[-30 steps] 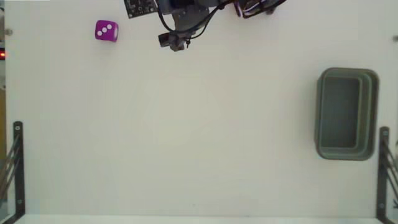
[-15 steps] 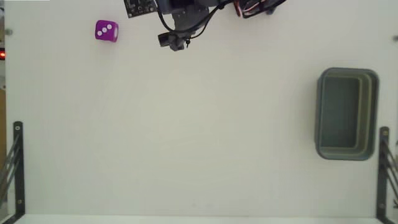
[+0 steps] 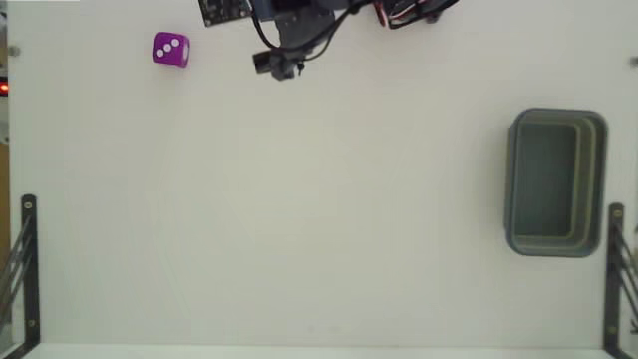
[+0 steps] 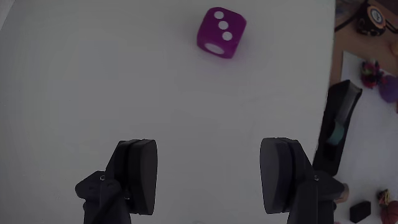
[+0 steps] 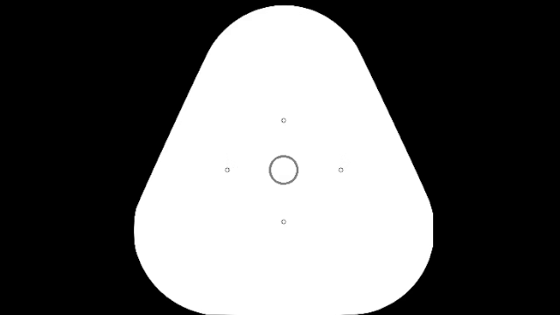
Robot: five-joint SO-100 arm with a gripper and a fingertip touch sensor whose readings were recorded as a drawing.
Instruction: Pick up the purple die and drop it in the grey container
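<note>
the purple die [image 3: 170,50] sits alone on the white table [image 3: 319,219], up near the top left corner in the fixed view, with its three-dot face turned up and the dots running on a diagonal from lower left to upper right. being a cube it has no long axis to speak of; its edges look turned slightly off square to the table edge. in the wrist view the die [image 4: 221,32] lies ahead of the gripper [image 4: 212,171], near the top of the picture and a little right of centre, showing the three-dot face on top and one large white dot on the side facing the camera. the two dark fingers [image 4: 138,174] stand wide apart with only bare table between them, holding nothing, and the die is well clear of them. the arm [image 3: 284,40] is bunched at the top edge of the fixed view, to the right of the die and not touching it. the grey container [image 3: 595,179] rests far off at the right side of the table, its long axis running top to bottom in the fixed view, its hollow open upward. a small black circuit board [image 3: 224,11] lies at the top edge beside the arm.
</note>
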